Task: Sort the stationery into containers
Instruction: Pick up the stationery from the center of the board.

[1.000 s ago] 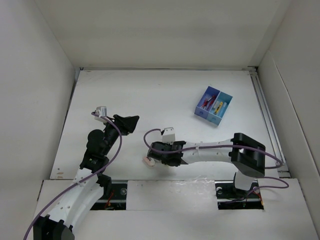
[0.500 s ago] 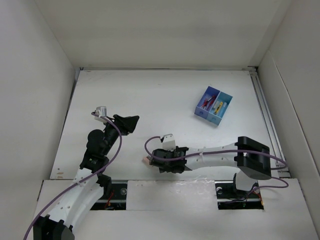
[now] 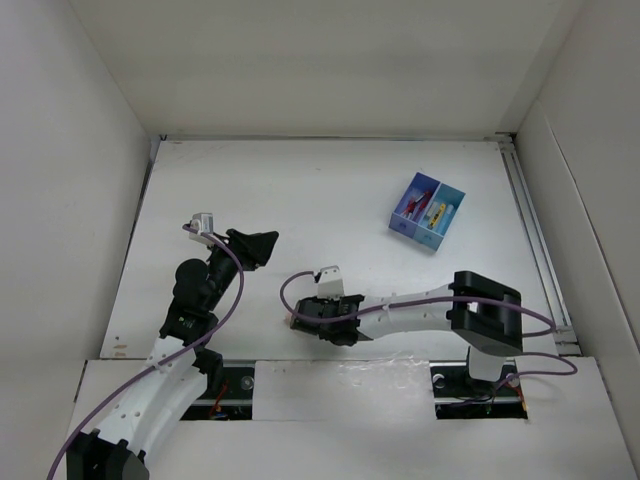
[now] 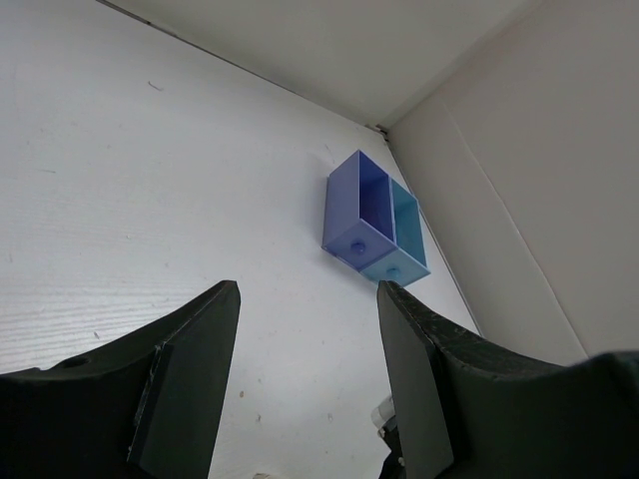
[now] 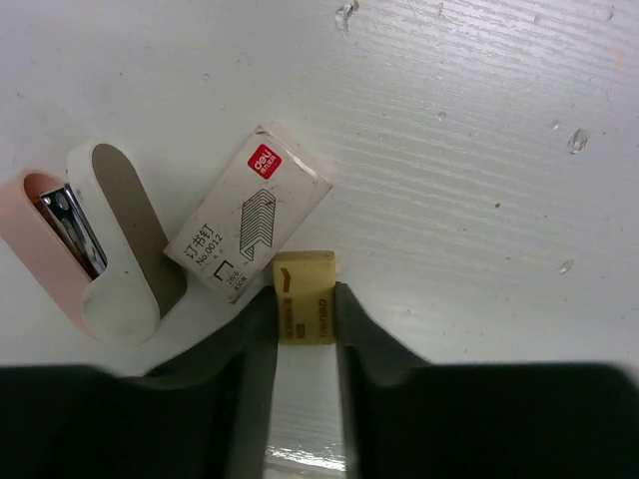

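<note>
In the right wrist view, my right gripper (image 5: pixel 305 309) is shut on a small cream eraser (image 5: pixel 305 297) that lies on the white table. Its fingers (image 5: pixel 258 329) press both sides of the eraser. In the top view this gripper (image 3: pixel 300 320) is low over the table near the front edge, and the eraser is hidden under it. The two-compartment box (image 3: pixel 427 211), dark blue and light blue, stands at the back right with a few small coloured items inside. It also shows in the left wrist view (image 4: pixel 371 222). My left gripper (image 3: pixel 262 245) is open and empty above the table (image 4: pixel 308 294).
A white staple box with a red label (image 5: pixel 248 227) touches the eraser's far end. A pink-and-white stapler (image 5: pixel 100 244) lies just left of it. White walls enclose the table on three sides.
My right arm has shifted slightly left, with the gripper low at the items near the front edge. The left arm has not moved.
</note>
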Controlling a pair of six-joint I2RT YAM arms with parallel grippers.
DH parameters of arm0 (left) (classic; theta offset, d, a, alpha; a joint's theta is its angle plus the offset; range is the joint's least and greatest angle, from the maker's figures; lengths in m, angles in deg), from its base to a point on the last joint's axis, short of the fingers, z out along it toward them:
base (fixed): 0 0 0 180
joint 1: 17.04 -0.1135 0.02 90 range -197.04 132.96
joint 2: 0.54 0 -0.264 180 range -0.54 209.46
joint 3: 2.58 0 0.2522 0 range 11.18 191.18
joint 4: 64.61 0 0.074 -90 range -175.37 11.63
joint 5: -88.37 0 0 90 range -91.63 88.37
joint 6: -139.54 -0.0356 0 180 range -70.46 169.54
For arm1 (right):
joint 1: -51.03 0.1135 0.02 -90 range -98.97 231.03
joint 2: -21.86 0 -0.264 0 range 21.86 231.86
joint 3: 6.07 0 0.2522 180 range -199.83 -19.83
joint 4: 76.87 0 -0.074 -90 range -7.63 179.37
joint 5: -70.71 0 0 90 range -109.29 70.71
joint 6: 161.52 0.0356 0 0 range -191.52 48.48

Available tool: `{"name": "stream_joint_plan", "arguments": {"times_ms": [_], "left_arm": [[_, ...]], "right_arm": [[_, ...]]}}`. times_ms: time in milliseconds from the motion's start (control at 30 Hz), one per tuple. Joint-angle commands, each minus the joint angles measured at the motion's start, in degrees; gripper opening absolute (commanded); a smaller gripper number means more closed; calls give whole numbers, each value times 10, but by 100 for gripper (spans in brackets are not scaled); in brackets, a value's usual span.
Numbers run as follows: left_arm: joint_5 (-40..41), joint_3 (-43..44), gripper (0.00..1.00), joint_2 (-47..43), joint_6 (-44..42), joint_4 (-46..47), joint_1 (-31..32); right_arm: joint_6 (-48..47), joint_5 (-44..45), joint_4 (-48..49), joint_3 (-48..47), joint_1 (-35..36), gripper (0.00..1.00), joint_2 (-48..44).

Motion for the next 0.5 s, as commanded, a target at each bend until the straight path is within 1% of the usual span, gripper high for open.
{"name": "stream_joint_plan", "arguments": {"times_ms": [0,100,200,267,367,467], "left_arm": [[-8,-5,54,-2,4,34,2],[-8,-5,54,-2,4,34,2],[-8,-5,54,-2,4,34,2],[-8,-5,54,-2,4,34,2],[-14,-5,54,-2,4,40,2],[-15,-5,54,-2,4,40,2]], "right_arm": [[1,22,4,8,-11,21,23],[11,28,-8,8,-11,7,11],[18,56,-41,8,-11,1,-13],[35,77,-57,8,-17,0,-34],[43,89,-70,33,-44,0,-97],[24,89,-48,65,-117,0,-170]]}}
